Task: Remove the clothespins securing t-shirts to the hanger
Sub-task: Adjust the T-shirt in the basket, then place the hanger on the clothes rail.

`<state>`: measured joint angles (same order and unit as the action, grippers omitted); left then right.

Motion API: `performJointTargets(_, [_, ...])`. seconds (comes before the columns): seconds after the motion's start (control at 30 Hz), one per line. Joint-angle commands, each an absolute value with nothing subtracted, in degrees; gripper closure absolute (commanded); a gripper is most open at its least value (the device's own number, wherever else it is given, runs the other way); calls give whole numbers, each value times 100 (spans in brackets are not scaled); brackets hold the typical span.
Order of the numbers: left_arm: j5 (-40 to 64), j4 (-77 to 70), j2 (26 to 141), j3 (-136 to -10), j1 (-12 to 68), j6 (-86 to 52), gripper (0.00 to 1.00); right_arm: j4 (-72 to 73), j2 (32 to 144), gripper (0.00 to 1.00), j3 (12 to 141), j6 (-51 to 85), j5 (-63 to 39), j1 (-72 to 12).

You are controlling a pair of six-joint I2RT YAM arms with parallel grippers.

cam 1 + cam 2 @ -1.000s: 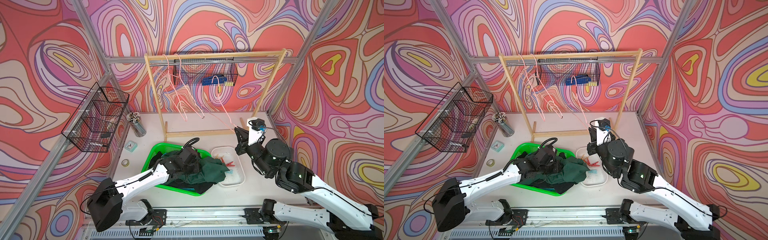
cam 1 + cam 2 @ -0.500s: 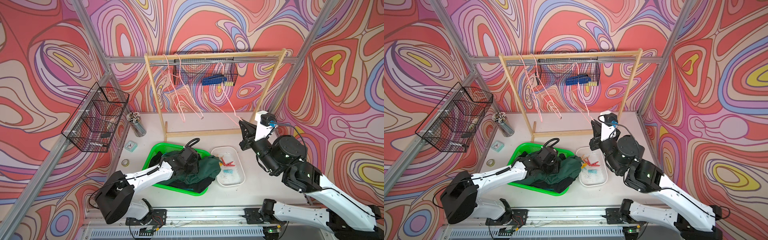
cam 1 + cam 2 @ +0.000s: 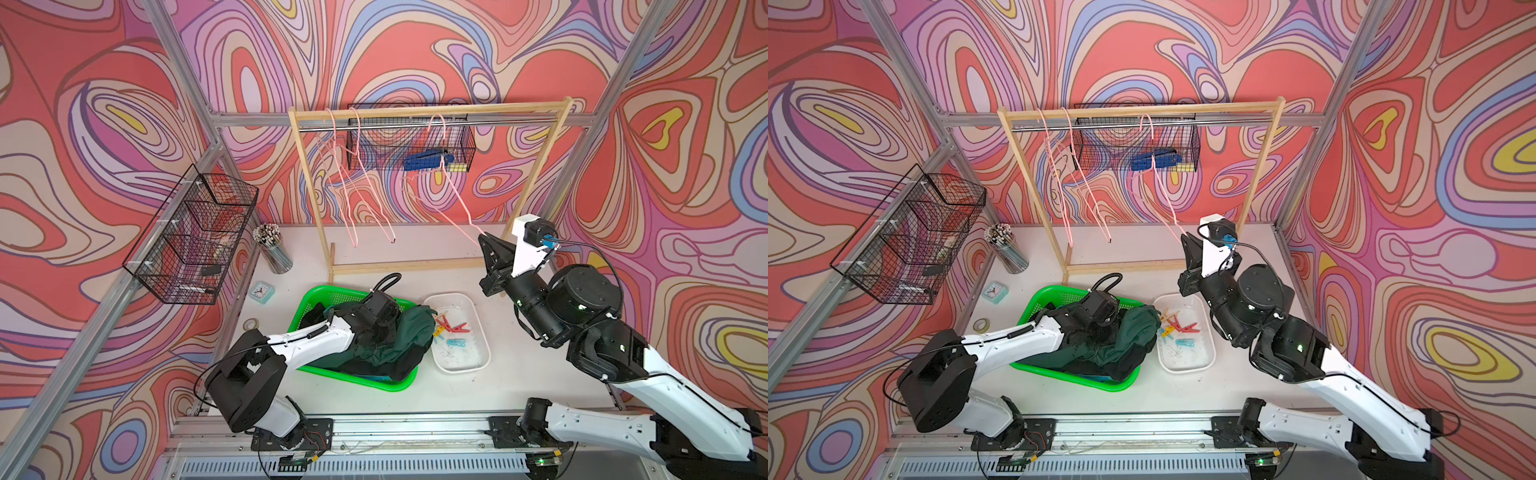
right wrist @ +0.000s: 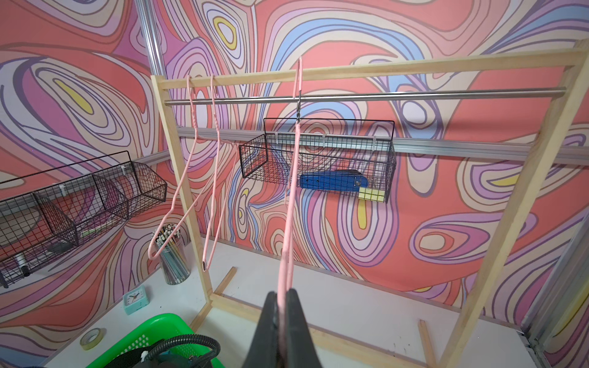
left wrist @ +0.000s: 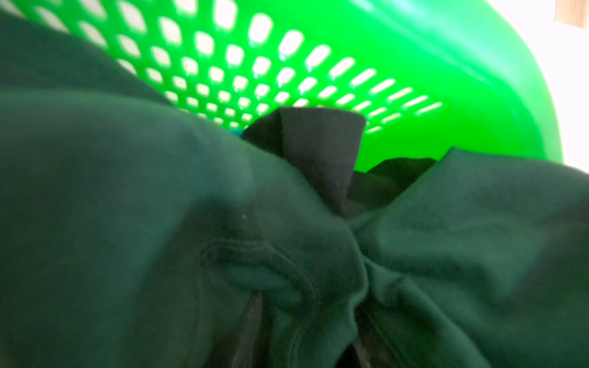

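The wooden rack (image 4: 382, 67) carried a pink hanger (image 4: 283, 270), its low corner pinched by the closed right gripper (image 4: 281, 298). The t-shirts (image 3: 415, 328) filled the green basket (image 3: 386, 386), burying the left gripper (image 3: 376, 334), opening unclear. The clothespins (image 3: 455, 328) lay in the white tray (image 3: 465, 363).

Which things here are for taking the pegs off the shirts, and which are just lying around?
For the job: clothespins, shirts, hanger, rack, tray, green basket.
Just lying about: clock, tape, pencil cup, wire baskets.
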<state>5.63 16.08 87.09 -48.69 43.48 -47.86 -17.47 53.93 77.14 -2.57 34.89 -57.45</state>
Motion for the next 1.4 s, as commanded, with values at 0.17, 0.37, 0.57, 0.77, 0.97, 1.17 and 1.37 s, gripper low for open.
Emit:
performJointTargets(0.17, [244,2571,8802,-4868,4210,-4481,46,-1582,5600,100,8139,-496,3349,-5729])
performJointTargets(0.37, [188,2989,8168,-5118,4206,-4396,34,-1651,5865,100,8505,-538,3331,-5728])
performJointTargets(0.57, [263,3317,7827,-5395,4209,-4335,29,-1738,6241,100,8899,-659,3390,-5721])
performJointTargets(0.77, [290,3486,7541,-5553,4210,-4280,22,-1767,6592,100,9222,-824,3589,-5722])
performJointTargets(0.97, [342,3533,7170,-5658,4210,-4282,13,-1754,6826,100,9314,-940,3793,-5725])
performJointTargets(1.17, [197,3547,6786,-5609,4209,-4108,12,-1688,6923,100,9182,-939,3928,-5726])
performJointTargets(1.37, [37,3551,6517,-5497,4208,-3924,10,-1653,6944,100,8914,-861,4005,-5719])
